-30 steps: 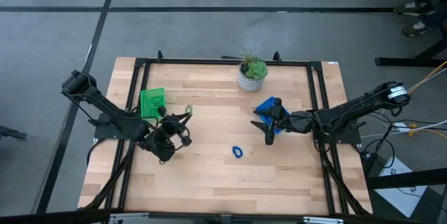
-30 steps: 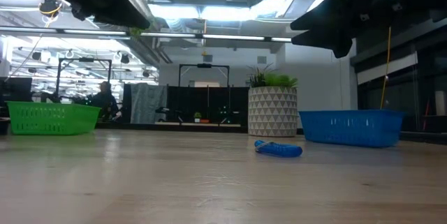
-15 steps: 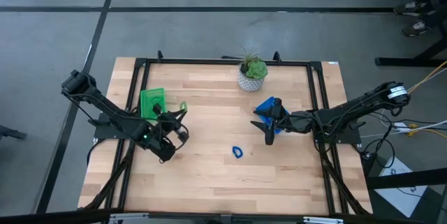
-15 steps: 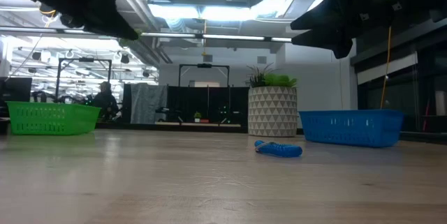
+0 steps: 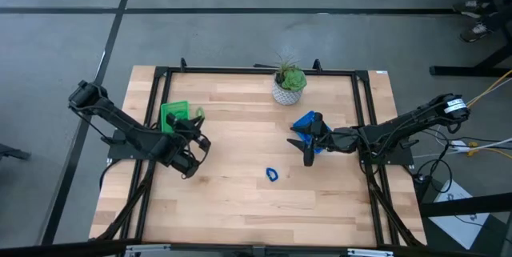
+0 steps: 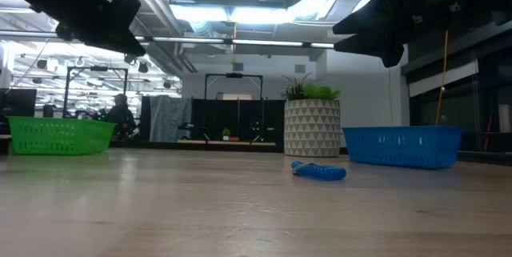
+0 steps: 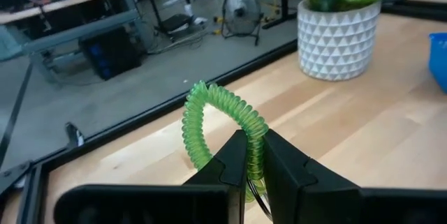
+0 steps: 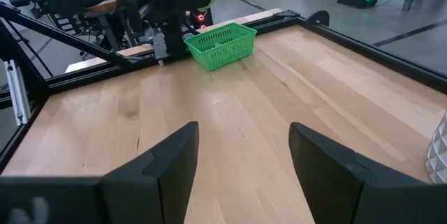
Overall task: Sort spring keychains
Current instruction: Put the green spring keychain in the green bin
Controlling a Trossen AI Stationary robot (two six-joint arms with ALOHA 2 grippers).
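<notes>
My left gripper [image 5: 194, 121] is shut on a light green spring keychain [image 7: 209, 123] and hovers at the right edge of the green tray [image 5: 173, 116], above the table. A blue spring keychain [image 5: 273, 174] lies flat on the wooden table near its middle, also seen in the low view [image 6: 318, 170]. Over the blue tray [image 5: 302, 122], my right gripper [image 5: 309, 139] waits open and holds nothing; its fingers point toward the table's left. My left gripper pinches the green keychain's coil [image 7: 255, 135] between its two fingers [image 7: 234, 162], at one side of the loop. The rest of the loop [image 7: 199, 112] stands out beyond the fingertips. The fingers lie nearly level, and the keychain is lifted clear of the table.
A white patterned pot with a green plant [image 5: 288, 86] stands at the table's far edge. A black frame [image 5: 256, 70] runs around the tabletop. Bare wood lies between the two trays and along the near edge. A person shows far off in the room [image 6: 120, 114].
My left gripper has carried the green keychain toward the table's left and far edges, to the green tray's right edge. Its wrist has rolled on the way. It has stayed shut on the keychain. The blue keychain has not moved.
</notes>
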